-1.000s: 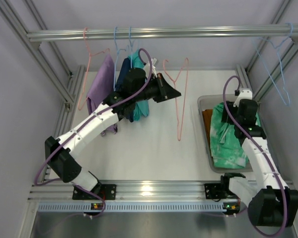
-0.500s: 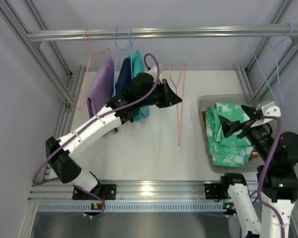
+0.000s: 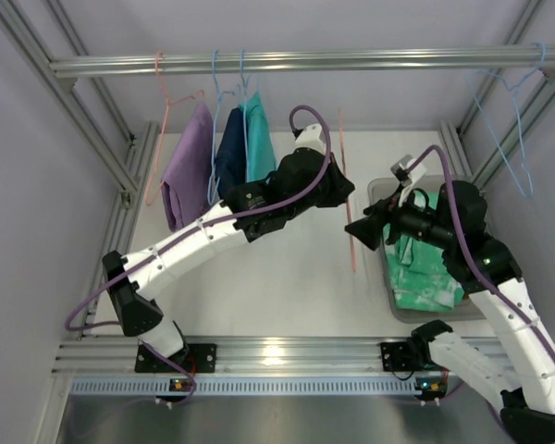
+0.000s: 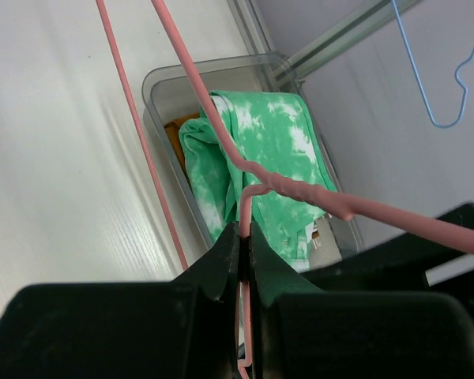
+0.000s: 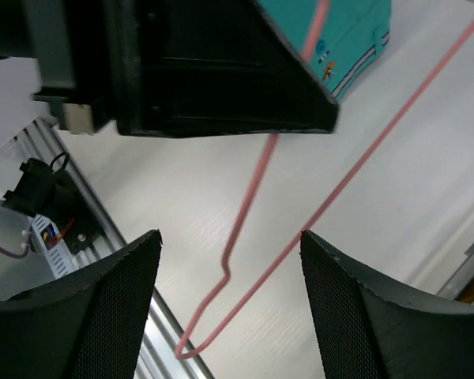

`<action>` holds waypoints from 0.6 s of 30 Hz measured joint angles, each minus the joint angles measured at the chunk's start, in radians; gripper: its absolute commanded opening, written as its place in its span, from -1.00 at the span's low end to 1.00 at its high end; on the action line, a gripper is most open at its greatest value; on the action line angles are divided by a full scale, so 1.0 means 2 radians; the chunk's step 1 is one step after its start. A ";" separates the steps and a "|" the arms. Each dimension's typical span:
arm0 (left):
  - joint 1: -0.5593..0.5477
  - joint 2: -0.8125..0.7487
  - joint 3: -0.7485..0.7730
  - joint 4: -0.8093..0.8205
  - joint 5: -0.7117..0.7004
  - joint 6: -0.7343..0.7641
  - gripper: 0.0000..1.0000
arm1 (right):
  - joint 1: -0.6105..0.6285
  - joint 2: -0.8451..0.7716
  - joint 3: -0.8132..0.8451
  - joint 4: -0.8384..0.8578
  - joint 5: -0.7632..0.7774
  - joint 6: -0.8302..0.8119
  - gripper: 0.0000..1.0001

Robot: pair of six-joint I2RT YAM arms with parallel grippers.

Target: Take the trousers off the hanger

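Observation:
My left gripper [image 3: 345, 190] is shut on the wire of an empty pink hanger [image 3: 348, 231] and holds it over the table; in the left wrist view the wire [image 4: 243, 213] runs between the closed jaws. My right gripper [image 3: 359, 231] is open beside the hanger's lower part. In the right wrist view the pink wire [image 5: 249, 201] passes between the spread fingers [image 5: 110, 308] without touching them. The mint-green mottled trousers [image 3: 421, 268] lie in the grey bin [image 3: 395, 298]. The rust-orange trousers [image 4: 180, 130] lie under them there.
Lilac [image 3: 187, 166], navy [image 3: 229, 157] and teal [image 3: 259, 148] trousers hang on hangers from the top rail [image 3: 305, 63]. The pink hanger [image 3: 162, 120] with the lilac trousers hangs at the left. A blue hanger hangs at the right, near the frame posts.
My left arm has kept the pink hanger in about the same place. My right arm has swung left from over the bin to the hanger, with its gripper open.

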 measured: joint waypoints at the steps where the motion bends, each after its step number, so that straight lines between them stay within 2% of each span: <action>1: -0.003 0.004 0.005 -0.002 -0.010 0.000 -1.00 | 0.021 0.001 -0.002 0.001 0.011 0.002 0.39; 3: -0.005 0.010 0.010 -0.006 -0.022 0.000 -1.00 | 0.044 0.001 -0.002 0.006 0.032 0.004 0.37; 14: -0.005 0.024 0.020 -0.010 -0.028 -0.008 -1.00 | 0.084 0.045 -0.002 0.028 0.163 -0.013 0.08; 15: -0.005 0.025 0.020 -0.010 -0.027 -0.009 -1.00 | 0.087 0.050 -0.002 0.030 0.171 -0.015 0.01; 16: -0.005 0.025 0.021 -0.010 -0.027 -0.009 -1.00 | 0.089 0.052 -0.002 0.032 0.176 -0.015 -0.26; 18: -0.005 0.028 0.021 -0.006 -0.027 -0.011 -1.00 | 0.096 0.055 -0.002 0.035 0.184 -0.018 -0.55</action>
